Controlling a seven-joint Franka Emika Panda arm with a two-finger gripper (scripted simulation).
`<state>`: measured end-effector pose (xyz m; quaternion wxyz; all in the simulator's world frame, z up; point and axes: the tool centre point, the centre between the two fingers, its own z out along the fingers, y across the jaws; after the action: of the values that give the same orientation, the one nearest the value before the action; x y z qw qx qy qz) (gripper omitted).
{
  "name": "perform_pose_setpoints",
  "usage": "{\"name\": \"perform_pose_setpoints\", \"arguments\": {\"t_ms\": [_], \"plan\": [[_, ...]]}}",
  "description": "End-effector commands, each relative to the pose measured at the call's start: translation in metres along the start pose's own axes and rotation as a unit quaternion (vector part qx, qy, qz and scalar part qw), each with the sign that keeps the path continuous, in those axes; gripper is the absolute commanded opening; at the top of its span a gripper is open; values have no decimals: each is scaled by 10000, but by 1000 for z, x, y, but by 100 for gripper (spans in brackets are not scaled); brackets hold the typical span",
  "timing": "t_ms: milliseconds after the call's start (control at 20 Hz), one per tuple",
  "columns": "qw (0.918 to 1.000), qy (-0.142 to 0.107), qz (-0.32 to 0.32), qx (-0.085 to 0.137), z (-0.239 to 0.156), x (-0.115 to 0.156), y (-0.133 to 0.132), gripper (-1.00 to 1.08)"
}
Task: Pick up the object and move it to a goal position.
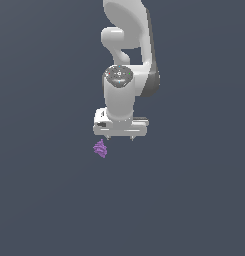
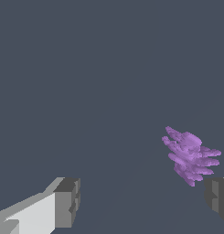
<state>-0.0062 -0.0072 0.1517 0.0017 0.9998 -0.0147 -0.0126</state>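
I'm watching the gripper (image 1: 120, 136) pointing straight down at the plain grey floor (image 1: 194, 200), and its two fingers are standing wide apart with nothing between them. In the wrist view I'm seeing one dark pad (image 2: 67, 201) far off to one side and the other just peeking in at the frame's edge.

The purple object (image 1: 100, 149) is lying on the floor just off the gripper's finger on the exterior view's left, a little beyond it and not between the fingers. In the wrist view the object (image 2: 191, 155) is sitting just beside the edge-of-frame pad, apart from it, not touching.

I'm reading it as a small, rigid, jagged lump, probably light, so weight shouldn't be the trouble. The trouble is the shape: it's all ridges and spikes fanning out, so flat pads could skate off a facet or tip it. I'd be taking hold across the thick middle of the body, not the thin spiky tips.

Its long axis looks to be running roughly across the line between the two pads, with spikes sticking out on both sides, some toward each pad. That suits a squeeze across its narrower width, once I'm centring over it.
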Motion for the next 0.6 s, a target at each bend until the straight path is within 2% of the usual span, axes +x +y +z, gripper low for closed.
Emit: {"name": "perform_pose_setpoints", "arguments": {"t_ms": [0, 550], "plan": [[10000, 0, 0, 0, 0, 0, 0, 100], [9997, -19, -227, 67, -13, -4, -27, 100]]}}
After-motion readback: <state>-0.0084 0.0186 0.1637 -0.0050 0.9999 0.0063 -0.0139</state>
